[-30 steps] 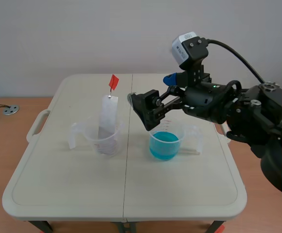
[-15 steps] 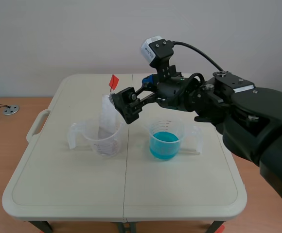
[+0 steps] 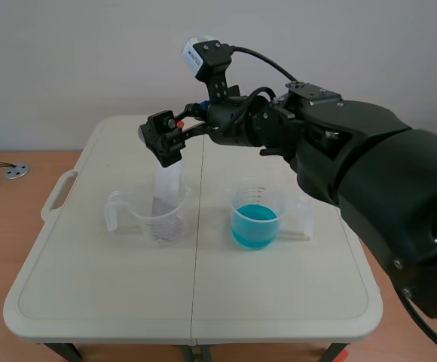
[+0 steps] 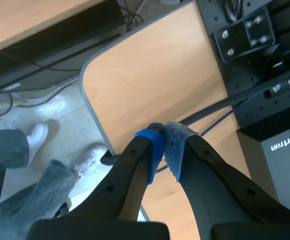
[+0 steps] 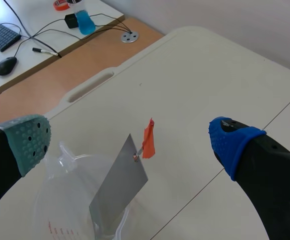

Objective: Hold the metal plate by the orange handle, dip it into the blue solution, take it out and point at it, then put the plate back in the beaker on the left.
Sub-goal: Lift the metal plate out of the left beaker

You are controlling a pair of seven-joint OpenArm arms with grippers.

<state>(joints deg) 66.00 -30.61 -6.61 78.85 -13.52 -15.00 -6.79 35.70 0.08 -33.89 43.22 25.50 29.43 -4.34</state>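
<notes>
The metal plate stands tilted in the clear left beaker. Its small orange handle sticks up from the top corner of the plate. My right gripper has come across from the right and hangs at the plate's top. In the right wrist view this gripper is open, and the handle sits between its green pad and blue pad, touching neither. The beaker of blue solution stands to the right. My left gripper is shut on nothing, off the table.
The right arm spans the air above the blue beaker. A wooden desk, black equipment and a person's legs and white shoes lie below the left gripper. The table's front half is bare.
The right gripper has swung left, from above the blue beaker to the top of the plate. Its fingers now straddle the orange handle.
</notes>
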